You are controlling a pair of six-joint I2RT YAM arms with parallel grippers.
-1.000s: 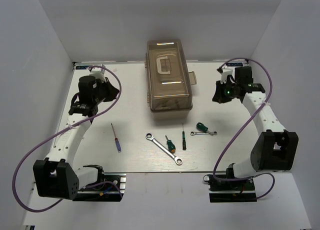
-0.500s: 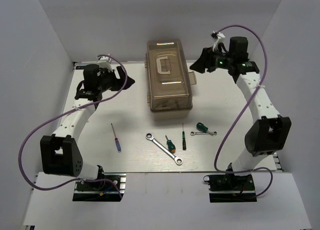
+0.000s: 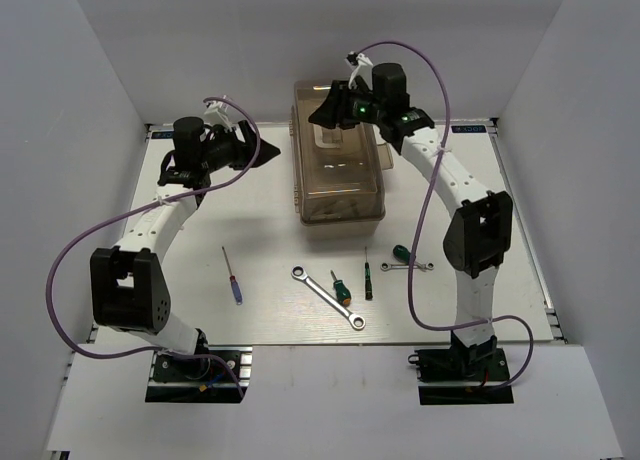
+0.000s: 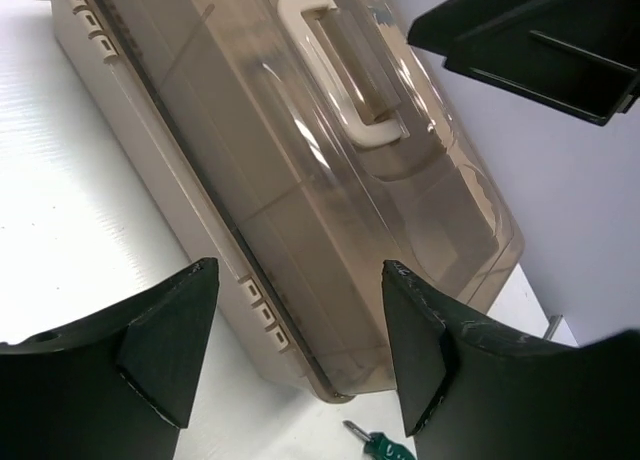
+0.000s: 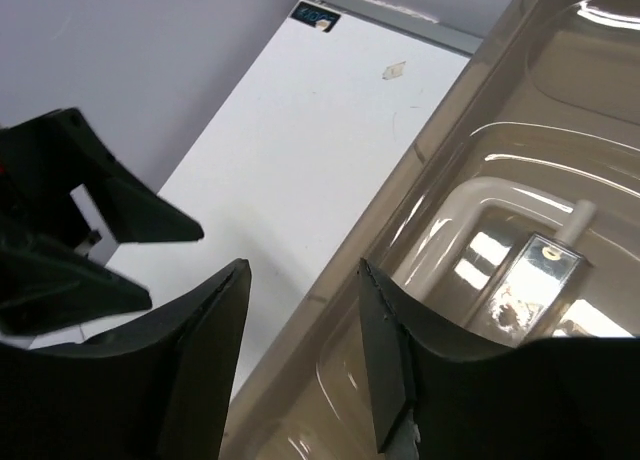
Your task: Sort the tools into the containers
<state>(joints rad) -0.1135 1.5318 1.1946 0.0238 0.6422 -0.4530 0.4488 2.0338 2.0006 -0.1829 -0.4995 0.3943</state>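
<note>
The closed toolbox [image 3: 340, 180], with a translucent brown lid and a white handle [image 3: 327, 130], stands mid-table. My left gripper [image 3: 272, 152] is open, level with the box's left side and a short way off it; the left wrist view shows the box [image 4: 300, 180] between the spread fingers of the gripper [image 4: 300, 270]. My right gripper [image 3: 322, 115] hovers open over the lid's back left edge [image 5: 440, 130], holding nothing. In front of the box lie a blue-and-red screwdriver [image 3: 232, 276], a long wrench [image 3: 328, 298], a green-handled screwdriver [image 3: 341, 288], a thin dark screwdriver [image 3: 368, 275] and a short wrench [image 3: 412, 267] by a green handle [image 3: 402, 253].
White walls close in the table on the left, back and right. A beige latch tab [image 3: 384, 157] juts from the toolbox's right side. The purple cables loop beside both arms. The right gripper's fingers [image 4: 540, 40] show at the top right of the left wrist view.
Both arms have swung inward from the table's outer sides to the toolbox. Both grippers have gone from shut to open. The tools have not moved.
</note>
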